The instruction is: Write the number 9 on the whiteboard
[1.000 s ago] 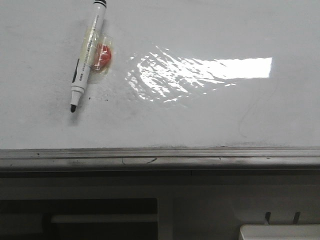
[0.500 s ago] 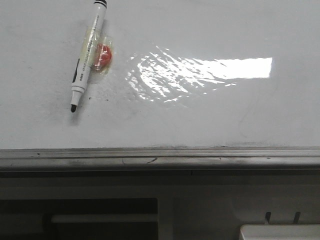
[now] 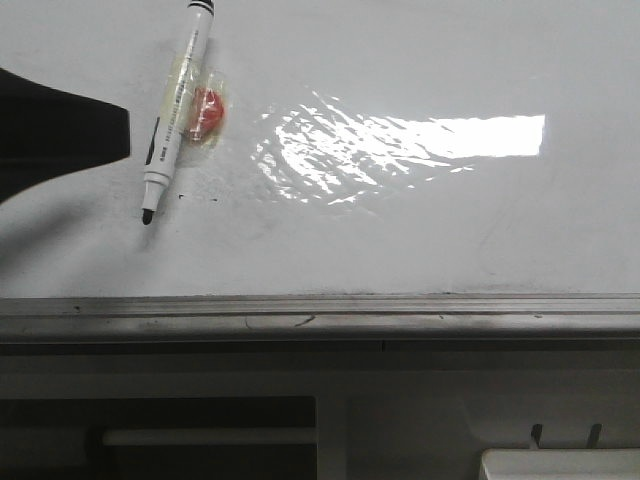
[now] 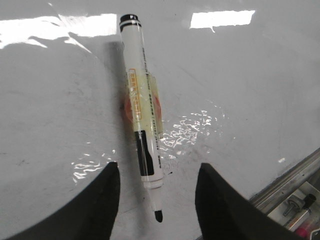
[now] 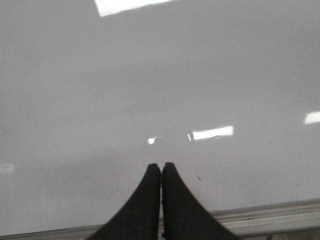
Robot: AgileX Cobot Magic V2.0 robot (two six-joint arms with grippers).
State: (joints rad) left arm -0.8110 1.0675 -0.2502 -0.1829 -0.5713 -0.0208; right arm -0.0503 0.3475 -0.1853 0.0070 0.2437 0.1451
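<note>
Left gripper (image 4: 156,182): I see its jaws spread wide, straddling the marker's tip end.
Right gripper (image 5: 161,170): fingers pressed together, holding nothing, over bare whiteboard (image 3: 420,230).
Marker (image 3: 176,112): one, uncapped, flat on the board, tip toward the metal rail (image 3: 320,315).
Red piece (image 3: 206,112): one, taped under the marker.
</note>
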